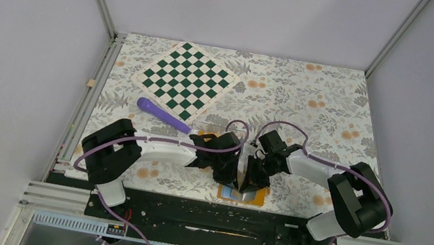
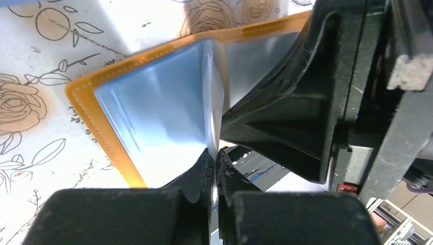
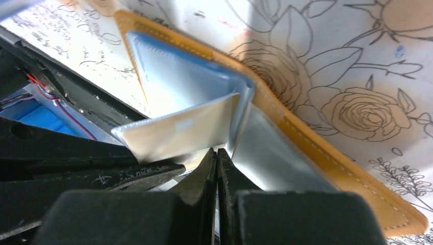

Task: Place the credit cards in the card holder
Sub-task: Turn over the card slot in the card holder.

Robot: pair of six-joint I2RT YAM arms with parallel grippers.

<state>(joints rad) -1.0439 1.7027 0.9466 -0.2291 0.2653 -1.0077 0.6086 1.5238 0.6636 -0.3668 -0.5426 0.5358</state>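
Note:
The orange card holder [image 1: 257, 199] lies open at the table's near edge, its light-blue and grey inside facing up. In the left wrist view its orange rim [image 2: 81, 97] frames the blue lining. One clear inner sleeve [image 2: 214, 97] stands upright. My left gripper [image 2: 216, 153] is shut on that sleeve's edge. My right gripper [image 3: 217, 152] is shut, its tips at the foot of the raised sleeve [image 3: 178, 127] near the fold; I cannot tell whether it pinches anything. Both grippers [image 1: 243, 179] meet over the holder. No credit card shows clearly.
A green-and-white chessboard mat [image 1: 185, 80] lies at the back left. A purple stick-shaped object [image 1: 162, 115] lies just beyond the left arm. The black base rail [image 1: 205, 217] runs just in front of the holder.

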